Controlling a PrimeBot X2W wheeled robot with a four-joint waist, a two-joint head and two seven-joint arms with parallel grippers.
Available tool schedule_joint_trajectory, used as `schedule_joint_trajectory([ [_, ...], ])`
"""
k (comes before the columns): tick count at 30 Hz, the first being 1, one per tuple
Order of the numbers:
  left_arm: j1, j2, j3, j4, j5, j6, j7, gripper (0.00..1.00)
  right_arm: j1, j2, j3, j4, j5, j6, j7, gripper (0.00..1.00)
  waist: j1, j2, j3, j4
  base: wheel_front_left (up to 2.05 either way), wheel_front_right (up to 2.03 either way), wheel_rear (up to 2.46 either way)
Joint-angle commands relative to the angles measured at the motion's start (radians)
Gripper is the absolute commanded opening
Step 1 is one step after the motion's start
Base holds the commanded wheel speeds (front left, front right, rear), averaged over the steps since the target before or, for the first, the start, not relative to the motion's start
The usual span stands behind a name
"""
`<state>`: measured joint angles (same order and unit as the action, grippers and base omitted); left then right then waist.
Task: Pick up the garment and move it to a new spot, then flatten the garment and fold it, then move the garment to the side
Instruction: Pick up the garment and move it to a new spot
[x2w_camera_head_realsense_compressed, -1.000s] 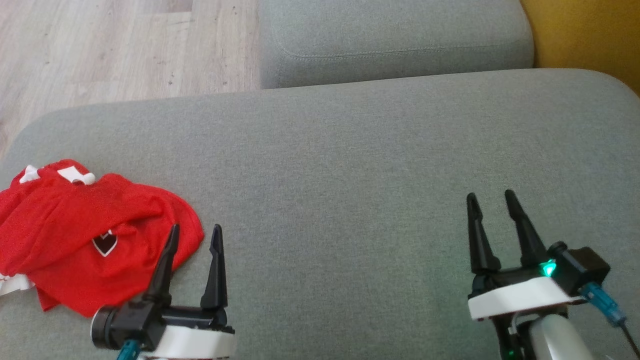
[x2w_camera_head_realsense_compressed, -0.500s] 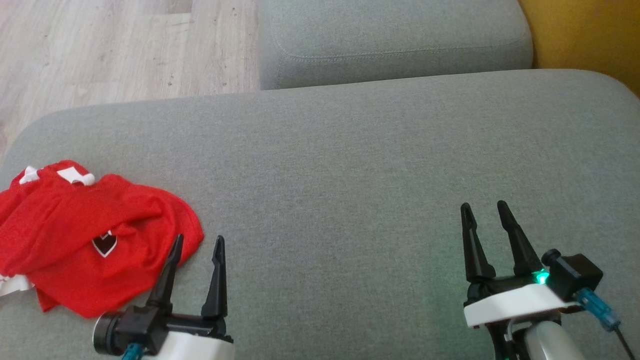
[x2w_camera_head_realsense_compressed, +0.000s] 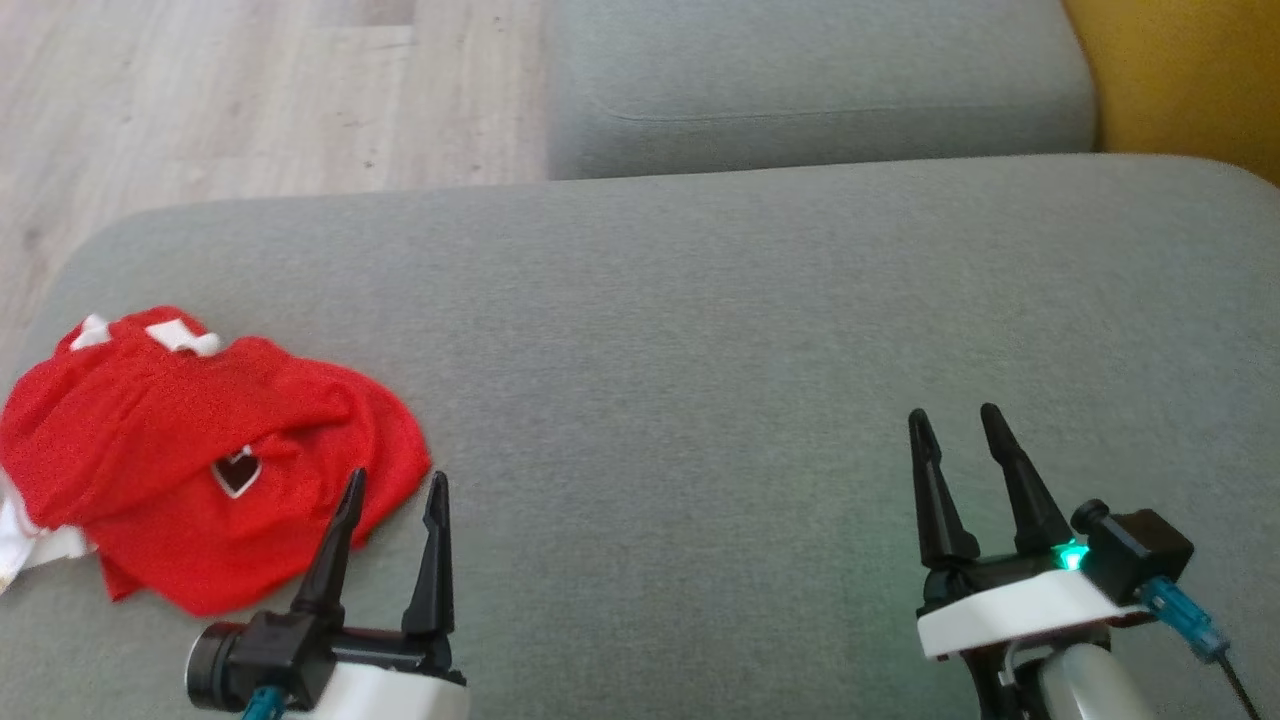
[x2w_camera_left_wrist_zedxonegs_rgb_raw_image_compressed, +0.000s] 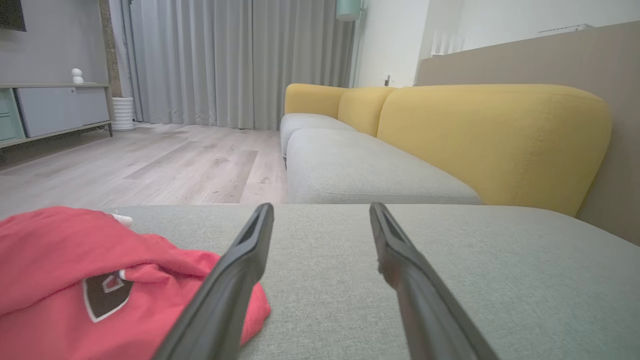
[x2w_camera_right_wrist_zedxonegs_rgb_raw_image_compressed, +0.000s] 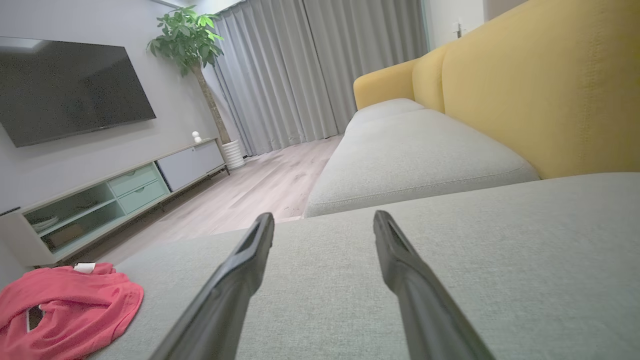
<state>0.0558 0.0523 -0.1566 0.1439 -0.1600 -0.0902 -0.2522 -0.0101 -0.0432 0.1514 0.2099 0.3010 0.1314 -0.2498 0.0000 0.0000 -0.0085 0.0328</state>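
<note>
The garment is a red shirt with white trim and a dark heart-shaped badge, lying crumpled at the left end of the grey sofa seat. My left gripper stands open just right of the garment's near corner, its left finger over the cloth's edge, holding nothing. In the left wrist view the garment lies left of the open left gripper. My right gripper is open and empty over bare cushion far to the right. The right wrist view shows the garment at the lower left, away from the open right gripper.
A second grey seat cushion lies beyond the one I work on, with a yellow backrest at the far right. Wooden floor lies past the sofa's left edge. A TV cabinet and a potted plant stand across the room.
The head camera has shifted, so the whole picture slid right and turned slightly. Both grippers have drawn back slightly toward the near edge and stay open. The garment lies as before.
</note>
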Motion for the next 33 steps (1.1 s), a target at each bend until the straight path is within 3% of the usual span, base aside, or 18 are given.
schedule_joint_trajectory([
  [1, -0.032, -0.002, 0.042, -0.032, -0.008, 0.008, -0.01, 1.0, -0.031, -0.007, 0.033, -0.03, 0.008, -0.001, -0.012, 1.0, 0.0, 0.0, -0.007, 0.03, 0.0, 0.0, 0.0],
  [20, -0.001, -0.002, 0.125, -0.04, 0.023, 0.023, -0.01, 1.0, -0.004, -0.007, 0.122, -0.012, 0.061, -0.001, -0.012, 1.0, 0.0, 0.0, -0.045, 0.307, 0.0, 0.0, 0.0],
  [33, -0.011, -0.002, 0.183, -0.052, 0.039, -0.002, -0.01, 1.0, -0.007, -0.007, 0.159, -0.003, 0.096, -0.001, -0.012, 1.0, 0.0, 0.0, -0.05, 0.427, 0.0, 0.0, 0.0],
])
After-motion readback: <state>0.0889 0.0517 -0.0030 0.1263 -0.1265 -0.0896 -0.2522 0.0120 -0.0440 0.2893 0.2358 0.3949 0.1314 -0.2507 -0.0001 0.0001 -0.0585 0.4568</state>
